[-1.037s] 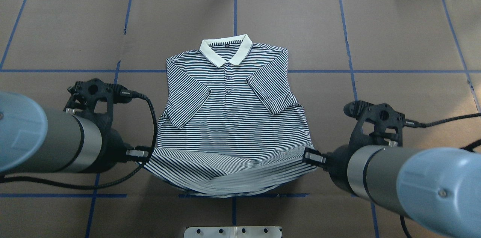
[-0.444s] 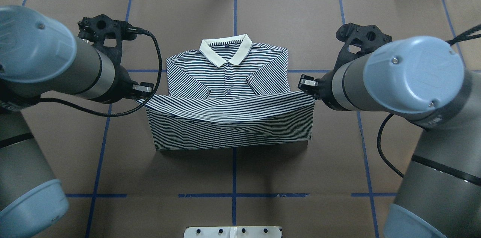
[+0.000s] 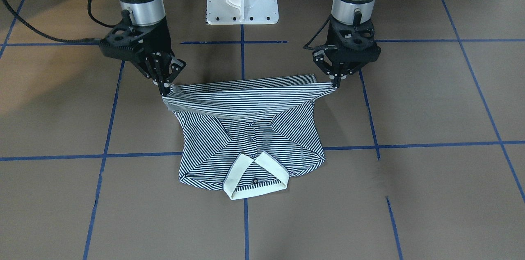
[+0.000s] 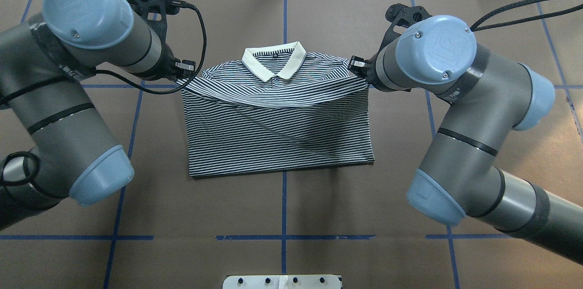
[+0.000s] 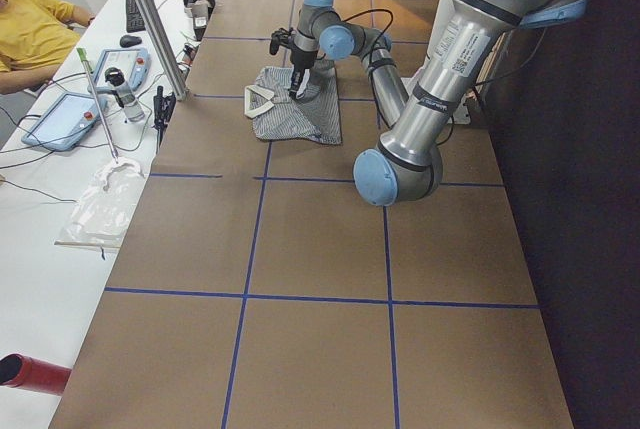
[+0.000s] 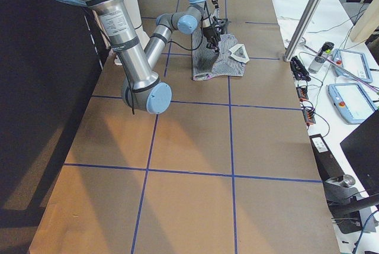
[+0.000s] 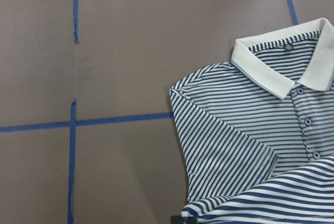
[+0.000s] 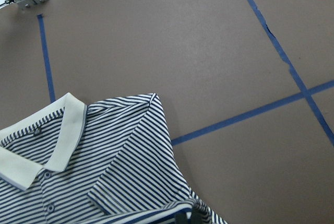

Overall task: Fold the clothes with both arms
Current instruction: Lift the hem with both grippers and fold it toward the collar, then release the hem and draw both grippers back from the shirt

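While left end effector (image 3: 337,83) and right end effector (image 3: 163,87) pinch its hem, polo shirt (image 3: 250,128) stretches between.

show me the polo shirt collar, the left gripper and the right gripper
polo shirt collar (image 4: 254,62): overhead view, on one cream flap
left gripper (image 3: 335,83): front-facing view, midway between its fingertips
right gripper (image 3: 164,87): front-facing view, midway between its fingertips

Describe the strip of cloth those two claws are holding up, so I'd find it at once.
On the brown table crossed by blue tape lies one striped shirt. Its hem is the band strung between the left gripper and right gripper, each pinching a corner. Unlike the flat rest, it hangs in the air and sags in the middle.
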Controlling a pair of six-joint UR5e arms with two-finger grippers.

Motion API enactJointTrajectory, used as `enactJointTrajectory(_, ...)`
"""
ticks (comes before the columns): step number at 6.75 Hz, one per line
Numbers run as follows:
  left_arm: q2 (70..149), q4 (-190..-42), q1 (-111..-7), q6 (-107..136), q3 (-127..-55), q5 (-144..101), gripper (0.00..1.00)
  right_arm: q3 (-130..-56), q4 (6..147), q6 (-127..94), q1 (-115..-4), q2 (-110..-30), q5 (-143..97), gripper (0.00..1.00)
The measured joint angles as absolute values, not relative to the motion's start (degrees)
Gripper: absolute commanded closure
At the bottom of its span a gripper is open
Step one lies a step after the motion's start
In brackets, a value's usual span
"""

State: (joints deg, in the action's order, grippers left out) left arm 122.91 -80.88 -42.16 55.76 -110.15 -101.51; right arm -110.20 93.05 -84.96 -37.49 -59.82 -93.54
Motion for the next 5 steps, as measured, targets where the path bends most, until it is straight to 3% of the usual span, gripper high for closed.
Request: enactJointTrajectory(5, 127.68, -103.6, -43.9, 55.21, -82.15, -99.55, 1.0, -83.59, 77.56, -83.21, -39.24, -51.48, -93.39, 1.0)
